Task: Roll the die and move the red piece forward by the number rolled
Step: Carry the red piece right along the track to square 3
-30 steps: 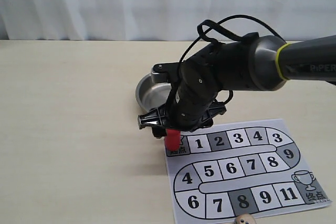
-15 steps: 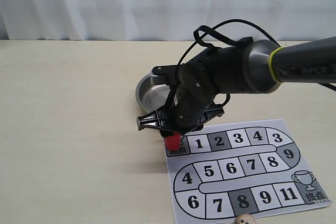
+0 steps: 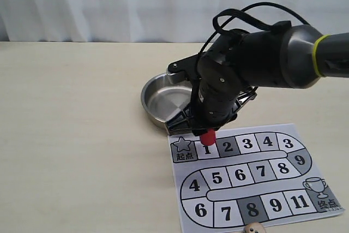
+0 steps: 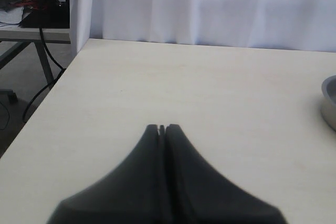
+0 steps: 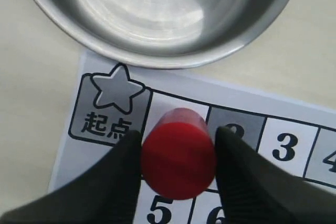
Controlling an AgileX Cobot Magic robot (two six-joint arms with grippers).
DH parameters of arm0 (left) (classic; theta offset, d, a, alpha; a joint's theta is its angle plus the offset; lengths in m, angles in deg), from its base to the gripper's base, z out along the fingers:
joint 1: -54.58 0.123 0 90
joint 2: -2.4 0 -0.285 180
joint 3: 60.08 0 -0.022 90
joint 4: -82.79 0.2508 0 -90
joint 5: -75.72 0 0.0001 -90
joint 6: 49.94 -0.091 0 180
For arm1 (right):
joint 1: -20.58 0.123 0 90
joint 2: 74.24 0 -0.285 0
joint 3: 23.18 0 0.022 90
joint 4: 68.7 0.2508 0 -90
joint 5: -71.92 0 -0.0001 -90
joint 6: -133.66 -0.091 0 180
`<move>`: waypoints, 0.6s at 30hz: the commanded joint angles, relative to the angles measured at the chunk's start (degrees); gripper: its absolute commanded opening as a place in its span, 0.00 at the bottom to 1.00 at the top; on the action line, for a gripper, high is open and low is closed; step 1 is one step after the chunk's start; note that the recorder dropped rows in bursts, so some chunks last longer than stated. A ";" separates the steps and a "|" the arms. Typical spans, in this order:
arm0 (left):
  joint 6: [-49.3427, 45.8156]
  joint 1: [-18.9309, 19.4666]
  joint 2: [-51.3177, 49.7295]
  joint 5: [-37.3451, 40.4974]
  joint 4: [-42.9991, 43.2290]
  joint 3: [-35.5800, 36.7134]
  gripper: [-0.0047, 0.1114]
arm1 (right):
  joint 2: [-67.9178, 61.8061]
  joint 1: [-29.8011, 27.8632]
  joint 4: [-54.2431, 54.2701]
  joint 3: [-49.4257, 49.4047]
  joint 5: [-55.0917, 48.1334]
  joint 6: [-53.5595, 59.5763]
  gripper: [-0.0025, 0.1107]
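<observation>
Die (image 3: 251, 228) is down on the desk (image 3: 82, 135) at the near edge of the exterior view, just off the board (image 3: 246, 195). It's cropped, so I can't read the pips. I'd call the roll done, but the count is unknown to me.

Move is in progress. My right end effector (image 5: 177, 157) is clamped on the red piece (image 5: 178, 150), one finger on each side. The piece sits over square 1 (image 3: 206, 150), just past the start square (image 3: 183, 150). I can't tell if it's touching the paper or held just above it. What's left is to advance to the rolled number, set it down and release.

Steel bowl (image 3: 147, 102) is behind the board and looks empty.

Left end effector (image 4: 162, 129) is closed on nothing, over bare desk, idle.

Delta vs 0.5 s and 1.0 s ago: the piece was at the star square in both. It's now one square along the top row, and my right arm has shifted right with it. Die and bowl haven't moved.
</observation>
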 commanded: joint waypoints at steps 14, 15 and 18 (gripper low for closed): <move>-0.01 -0.44 0.03 -0.73 0.02 -0.41 0.04 | 0.40 -2.94 2.91 -7.91 13.30 0.30 0.06; -0.01 -0.44 0.03 -0.73 0.02 -0.41 0.04 | 0.32 -2.94 2.91 -8.82 14.87 0.30 0.06; -0.01 -0.44 0.03 -0.73 0.02 -0.41 0.04 | -0.65 -2.94 2.38 -10.06 15.92 0.30 0.06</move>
